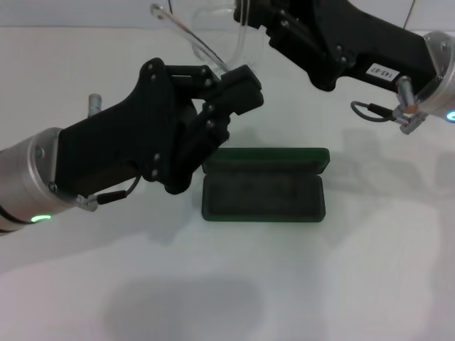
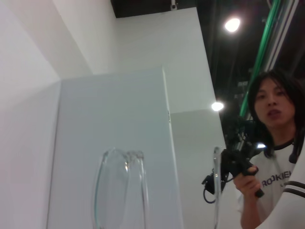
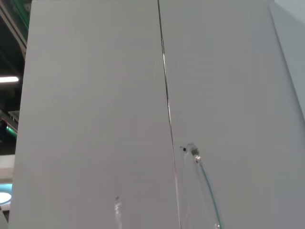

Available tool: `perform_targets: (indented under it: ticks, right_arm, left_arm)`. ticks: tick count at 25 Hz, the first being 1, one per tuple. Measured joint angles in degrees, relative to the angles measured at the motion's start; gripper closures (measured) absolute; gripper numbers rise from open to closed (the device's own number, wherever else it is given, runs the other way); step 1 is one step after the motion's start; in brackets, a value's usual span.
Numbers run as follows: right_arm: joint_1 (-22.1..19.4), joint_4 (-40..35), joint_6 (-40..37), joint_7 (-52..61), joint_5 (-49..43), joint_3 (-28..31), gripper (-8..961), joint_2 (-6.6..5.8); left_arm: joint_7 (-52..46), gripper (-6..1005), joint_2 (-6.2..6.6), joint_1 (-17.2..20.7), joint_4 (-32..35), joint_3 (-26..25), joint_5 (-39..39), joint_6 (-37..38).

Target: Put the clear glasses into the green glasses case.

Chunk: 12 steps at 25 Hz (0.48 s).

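The right gripper (image 1: 250, 23) reaches in from 2 o'clock in the head view and is closed on the glasses (image 1: 202, 32), holding them up in the air near 12 o'clock, well above the table (image 1: 370, 270). Its grip sits at the lens end of the frame, where the clear plastic curves down beside the black fingers. One thin clear arm of the glasses runs from about 11 o'clock down and rightward to the left gripper (image 1: 242, 85), whose fingertips meet it there and look pinched together on it, though the contact is partly hidden by the fingers themselves. The left arm comes in from 9 o'clock, its black hand raised above the table and its lower edge overlapping the upper left corner of the case (image 1: 264, 186) in this view. The case lies open on the table just below centre, apart from the glasses, with the tray toward 6 o'clock and the lid folded back toward 12 o'clock; its dark green inside holds nothing. In the left wrist view the clear lens shows as a tall curved loop against a white panel (image 2: 109, 143), with a person (image 2: 274, 157) off to one side. The right wrist view shows one clear arm with its small hinge against white panels.
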Motion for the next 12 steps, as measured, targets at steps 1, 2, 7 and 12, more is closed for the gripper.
perform_targets:
  ticks: [1, 2, 7, 12]
  right_arm:
    - [0.0, 0.0, 0.3, 0.0, -0.1, -0.3, 897, 0.0]
    - [0.1, 0.0, 0.6, 0.0, -0.1, -0.7, 897, 0.0]
    - [0.4, 0.0, 1.9, 0.0, -0.2, -2.3, 897, 0.0]
    - [0.6, 0.0, 2.2, -0.1, -0.2, -2.4, 898, 0.0]
  left_arm:
    - [0.0, 931, 0.0, 0.0, 0.0, -0.2, 0.0, -0.1]
    - [0.0, 931, 0.0, 0.0, 0.0, -0.4, 0.0, -0.1]
    - [0.0, 931, -0.01, 0.0, -0.1, -0.9, -0.1, -1.2]
    - [-0.1, 931, -0.15, -0.2, -0.4, -0.9, -0.5, -2.7]
